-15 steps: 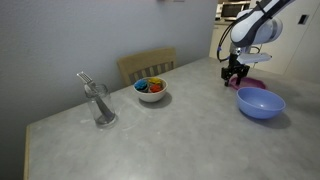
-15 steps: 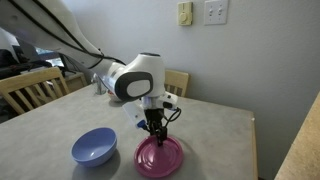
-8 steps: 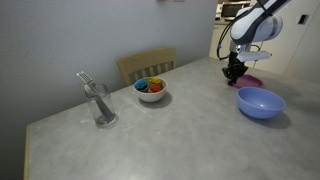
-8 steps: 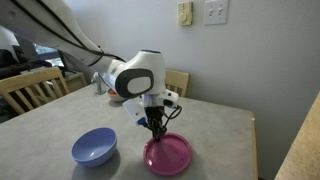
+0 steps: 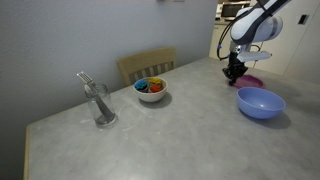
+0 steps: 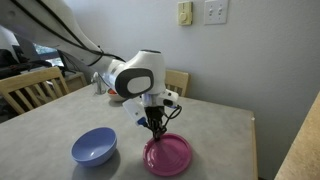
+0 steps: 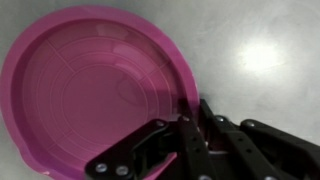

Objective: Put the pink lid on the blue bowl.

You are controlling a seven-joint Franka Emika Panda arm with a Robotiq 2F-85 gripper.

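The pink lid (image 7: 90, 85) lies rim-up on the grey table and fills most of the wrist view. My gripper (image 7: 188, 110) is shut on the lid's rim, with one finger (image 7: 165, 140) inside the rim and the other outside. In both exterior views the gripper (image 6: 155, 128) (image 5: 233, 72) points down at the lid's (image 6: 168, 154) (image 5: 251, 82) edge. The blue bowl (image 6: 94, 147) (image 5: 260, 102) stands empty beside the lid, a short way from the gripper.
A small white bowl (image 5: 151, 90) with colourful contents and a glass (image 5: 100, 104) holding a utensil stand further along the table. Wooden chairs (image 5: 147, 66) (image 6: 30, 90) stand at the table's edges. The table edge (image 6: 250, 150) runs close to the lid.
The jaws have gone from open astride the lid's rim to shut on it. The lid has shifted slightly sideways, away from the blue bowl. The arm has hardly moved over the last half second.
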